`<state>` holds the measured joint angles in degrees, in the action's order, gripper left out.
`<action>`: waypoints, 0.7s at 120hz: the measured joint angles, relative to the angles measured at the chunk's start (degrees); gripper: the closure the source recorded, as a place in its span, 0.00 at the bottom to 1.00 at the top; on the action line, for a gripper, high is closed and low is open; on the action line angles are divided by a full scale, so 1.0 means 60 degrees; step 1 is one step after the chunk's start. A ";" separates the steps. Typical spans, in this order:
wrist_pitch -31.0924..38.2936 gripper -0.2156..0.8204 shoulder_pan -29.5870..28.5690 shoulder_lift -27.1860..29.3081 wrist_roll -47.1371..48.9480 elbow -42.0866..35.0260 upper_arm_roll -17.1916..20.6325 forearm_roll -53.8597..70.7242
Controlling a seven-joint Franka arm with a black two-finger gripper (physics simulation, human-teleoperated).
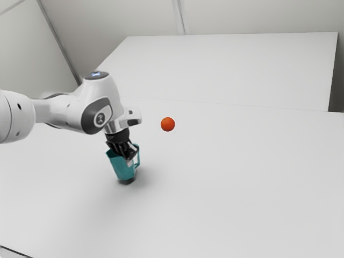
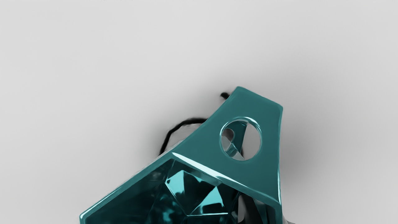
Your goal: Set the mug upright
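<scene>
Glossy teal, faceted mug [image 1: 124, 169], mouth upward and body tilted, at the white table [image 1: 231, 177], its wall pinched by the black two-finger gripper [image 1: 128, 156], one finger [image 2: 248, 212] within the cavity, with a smooth orange ball [image 1: 167, 124] well apart.

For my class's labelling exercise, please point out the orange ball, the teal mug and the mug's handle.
Orange ball [image 1: 167, 124]: exterior view, middle of its surface.
Teal mug [image 1: 123, 168]: exterior view, outer wall of its body.
Mug's handle [image 2: 255, 105]: wrist view, flat face beside the round hole.
</scene>
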<state>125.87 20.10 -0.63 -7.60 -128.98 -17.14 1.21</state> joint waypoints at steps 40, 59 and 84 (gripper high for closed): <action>0.0421 0.74 0.0186 -0.0497 0.0460 0.0003 -0.0009 -0.0095; 0.0413 0.46 0.0141 -0.0418 0.0545 0.0015 -0.0007 -0.0047; 0.0263 0.30 0.0293 -0.0087 0.0626 0.0089 -0.0004 0.0016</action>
<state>127.45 21.86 -1.15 -3.84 -128.44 -17.16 1.31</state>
